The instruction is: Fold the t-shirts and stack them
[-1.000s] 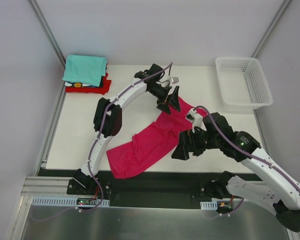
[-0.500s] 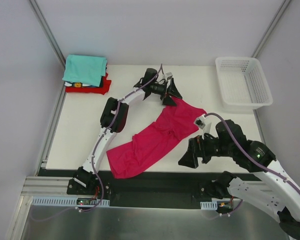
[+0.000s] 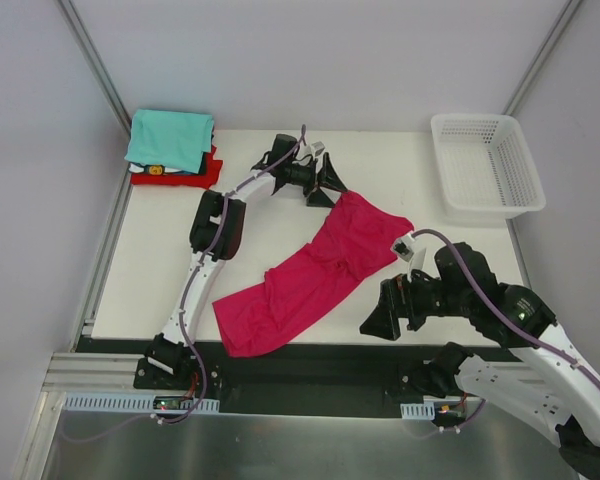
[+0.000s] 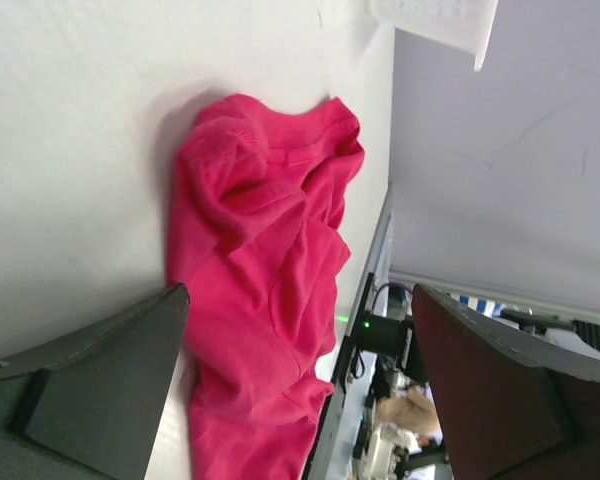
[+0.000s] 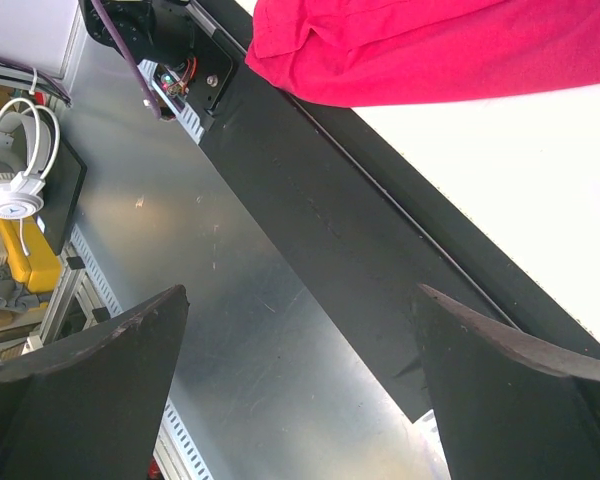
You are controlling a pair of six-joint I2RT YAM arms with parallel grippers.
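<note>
Item under inspection: the magenta-pink t-shirt (image 3: 310, 275). It lies unfolded and rumpled on the white table (image 3: 160, 270), stretched as a long diagonal band. One end bunches towards the far right, and the other spreads out at the near left, close to the table's front edge. Creases and ridges run along its whole length.

Left pincer (image 3: 330, 183): positioned just beyond the far end of the pink shirt, slightly to its left. The jaws stand wide apart and grip nothing. The left wrist view shows the shirt lying in the gap between the two dark fingers (image 4: 100, 390), with bare table beside it.

Right pincer (image 3: 378, 312): positioned off the near right side of the pink shirt, over the table's front edge and clear of the cloth. The jaws stand wide apart and are empty. Its wrist view shows the shirt's near hem, the black front rail and a metal surface below.

Folded stack: well to the far left of the pink shirt. The teal t-shirt (image 3: 170, 137) is on top, with the red t-shirt (image 3: 208, 172) and a dark and white one (image 3: 165, 170) beneath.

White mesh basket (image 3: 485, 165): to the far right of the pink shirt.
</note>
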